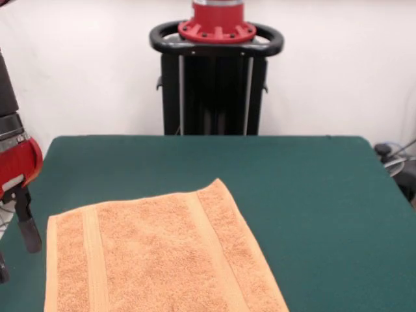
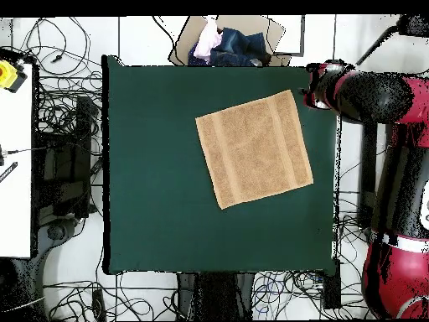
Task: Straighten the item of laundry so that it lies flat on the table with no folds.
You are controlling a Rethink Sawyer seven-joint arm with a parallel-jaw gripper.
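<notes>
I see the towel (image 2: 254,148) lying flat on the green counter (image 2: 159,210) | jaws (image 1: 27,224) hang just inside the counter's edge beside the towel's corner, apart | open or closed: I cannot tell

We see a peach terry-cloth towel (image 1: 162,257) – looped, rough pile, smoother woven bands near its ends, a matt dark green felt-like worktop (image 1: 312,195), the arm's (image 2: 369,92) red shell glossy like hard plastic – black parts duller, a pedestal (image 1: 214,84) of black-painted metal.
</notes>
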